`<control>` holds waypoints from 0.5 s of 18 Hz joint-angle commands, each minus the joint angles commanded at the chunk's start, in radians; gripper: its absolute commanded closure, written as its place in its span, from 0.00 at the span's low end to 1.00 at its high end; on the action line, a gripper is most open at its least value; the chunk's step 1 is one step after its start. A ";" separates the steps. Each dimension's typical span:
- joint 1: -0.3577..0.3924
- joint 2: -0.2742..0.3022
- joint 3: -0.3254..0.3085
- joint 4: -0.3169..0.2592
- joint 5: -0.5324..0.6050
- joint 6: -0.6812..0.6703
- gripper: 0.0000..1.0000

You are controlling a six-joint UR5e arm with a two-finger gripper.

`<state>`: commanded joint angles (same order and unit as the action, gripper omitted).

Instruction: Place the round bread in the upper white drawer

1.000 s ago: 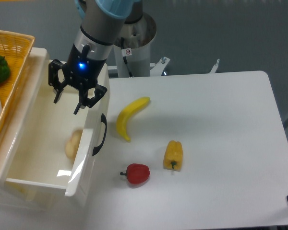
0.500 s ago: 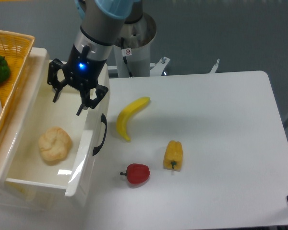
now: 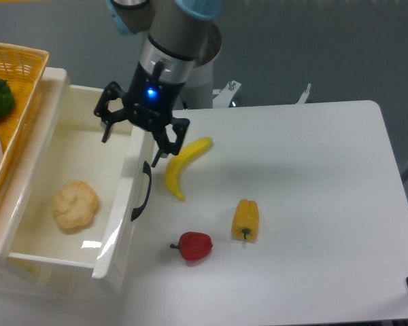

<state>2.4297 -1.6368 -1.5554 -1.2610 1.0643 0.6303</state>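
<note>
Inside the upper white drawer (image 3: 88,146), the round bread (image 3: 75,205) is lying free. Above the drawer's front edge, the hand (image 3: 137,136) is hanging wide, gripping nothing. The bun is looking light, crusty and crushable, best pinched gently across its middle.

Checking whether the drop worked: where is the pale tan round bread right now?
The pale tan round bread lies inside the open cream-white plastic drawer at the left of the camera view, on its floor behind the front panel, apart from the open gripper.
</note>
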 joint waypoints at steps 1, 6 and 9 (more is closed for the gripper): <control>0.005 -0.002 -0.002 0.000 0.032 0.031 0.00; 0.023 -0.003 -0.014 -0.002 0.164 0.137 0.00; 0.022 -0.012 -0.017 0.002 0.247 0.196 0.00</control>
<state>2.4513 -1.6490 -1.5723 -1.2594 1.3114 0.8266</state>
